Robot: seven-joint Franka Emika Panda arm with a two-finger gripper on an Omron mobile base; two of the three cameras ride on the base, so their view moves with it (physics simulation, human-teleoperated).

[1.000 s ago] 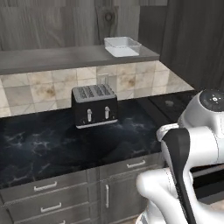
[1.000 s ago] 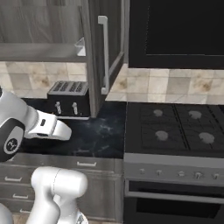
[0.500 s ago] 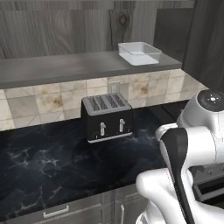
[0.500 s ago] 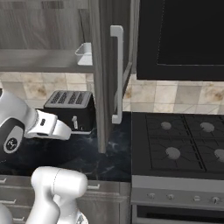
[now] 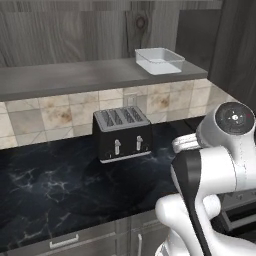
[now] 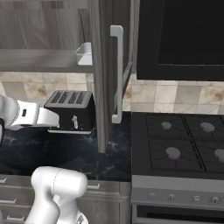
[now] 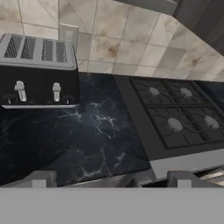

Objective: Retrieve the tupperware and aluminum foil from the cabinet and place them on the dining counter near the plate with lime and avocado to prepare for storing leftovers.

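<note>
The pale tupperware [image 5: 159, 60] stands on the right end of the cabinet's thick grey shelf board [image 5: 75, 76]; in the right base view its corner [image 6: 85, 53] peeks out from behind the open cabinet door [image 6: 100, 78]. My gripper [image 7: 111, 183] is open and holds nothing, hovering low over the black marble worktop [image 7: 100, 131], well below the shelf. In the hand view its tips point toward the toaster and the stove. The aluminum foil and the dining counter are out of view.
A black toaster [image 5: 122, 134] sits on the worktop under the shelf, against the tiled wall. A gas stove [image 6: 179, 144] lies to the right, with a dark panel above it. The open door's metal handle [image 6: 117, 74] juts forward. Grey drawers [image 5: 65, 241] run below.
The whole scene has grown and shifted: the base has driven closer to the cabinet and the toaster. The arm has changed its pose a little and the gripper stays open.
</note>
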